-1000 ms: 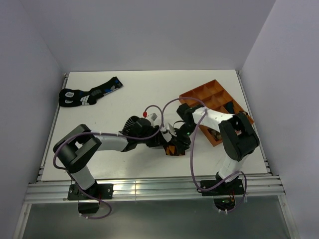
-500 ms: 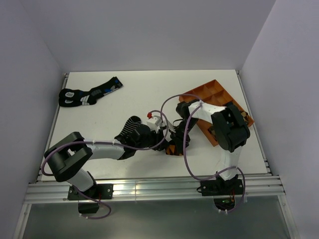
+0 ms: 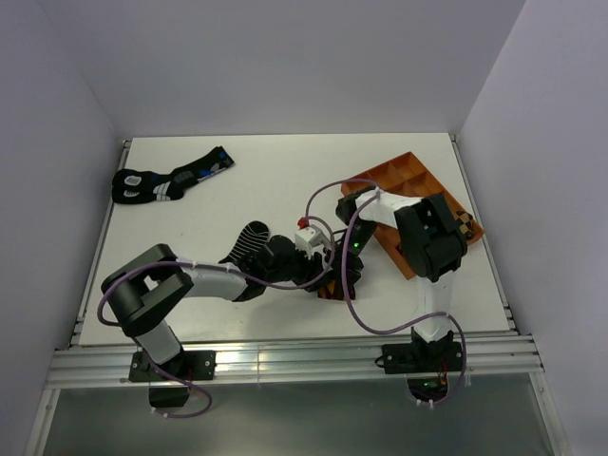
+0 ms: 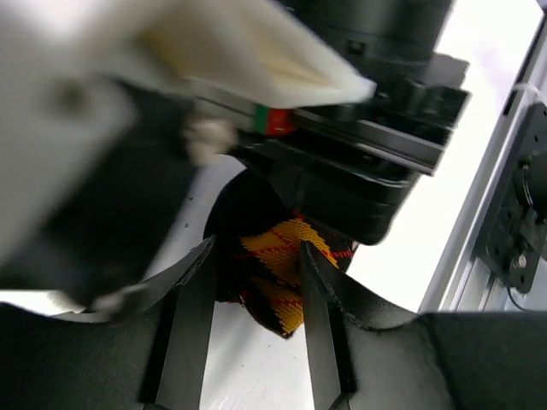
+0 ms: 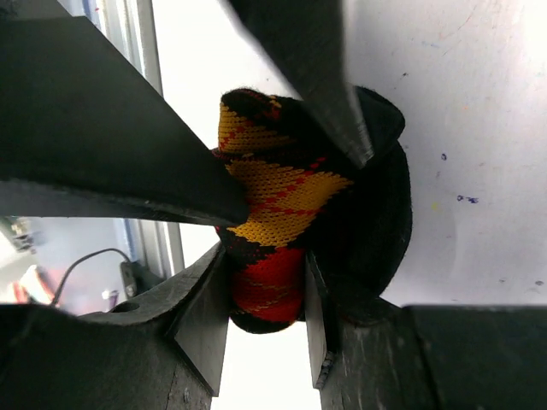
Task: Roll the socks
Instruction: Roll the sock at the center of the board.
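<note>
The argyle sock (image 3: 330, 287), black with red and orange diamonds, is bunched on the table where both grippers meet. My right gripper (image 5: 267, 301) is shut on the argyle sock (image 5: 273, 205), its jaws pressing a red and yellow fold. My left gripper (image 4: 254, 266) has its jaws on either side of the same sock (image 4: 278, 273), open around a fold of it. The short black striped ankle sock (image 3: 249, 240) lies under my left arm, partly hidden. In the top view both grippers (image 3: 334, 275) are crowded together over the bundle.
A pair of black socks with blue and white marks (image 3: 166, 179) lies at the far left. An orange compartment tray (image 3: 399, 185) sits at the right, behind the right arm. The table's front rail (image 3: 285, 356) runs close to the bundle.
The left arm has pushed right toward the right gripper and its wrist has turned. The right arm has folded in, its gripper still at the bundle. The striped ankle sock has become more exposed.
</note>
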